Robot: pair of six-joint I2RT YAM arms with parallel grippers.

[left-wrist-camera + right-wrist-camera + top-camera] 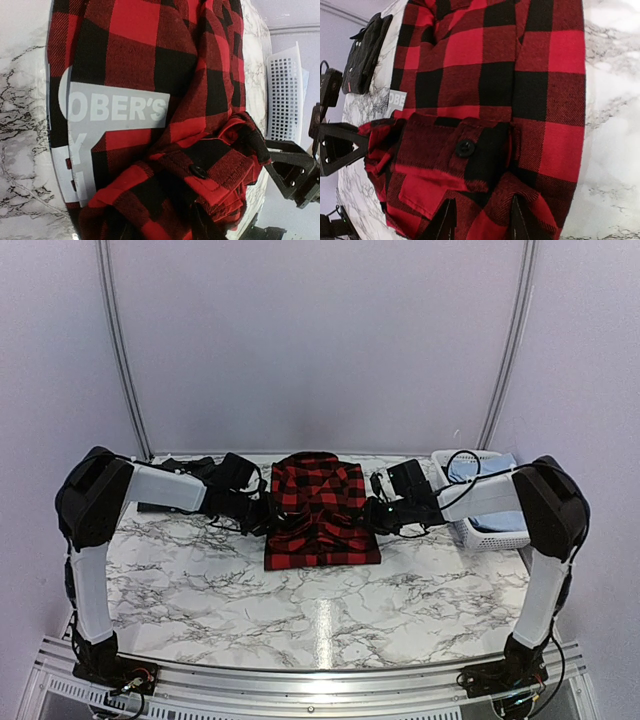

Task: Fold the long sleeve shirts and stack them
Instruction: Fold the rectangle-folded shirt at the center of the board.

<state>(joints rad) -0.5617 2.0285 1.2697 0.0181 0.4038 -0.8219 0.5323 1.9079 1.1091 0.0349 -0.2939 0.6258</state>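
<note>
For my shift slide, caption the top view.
Left hand and right hand flank the folded plaid shirt on the marble table; basket at right.

I see the shirt (320, 510) in red-and-black buffalo check, with white lettering (117, 107) and a black button (465, 148). Surface (200, 580) white marble, grey veins. Basket (490, 532) white, cloth (478, 468) pale blue. Second shirt (367, 50) dark charcoal.

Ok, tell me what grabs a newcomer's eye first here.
The red-and-black plaid shirt, folded at the back middle of the marble table, stands out most. The left end effector and right end effector sit at its two sides. A white basket holding pale blue cloth stands at the far right.
</note>
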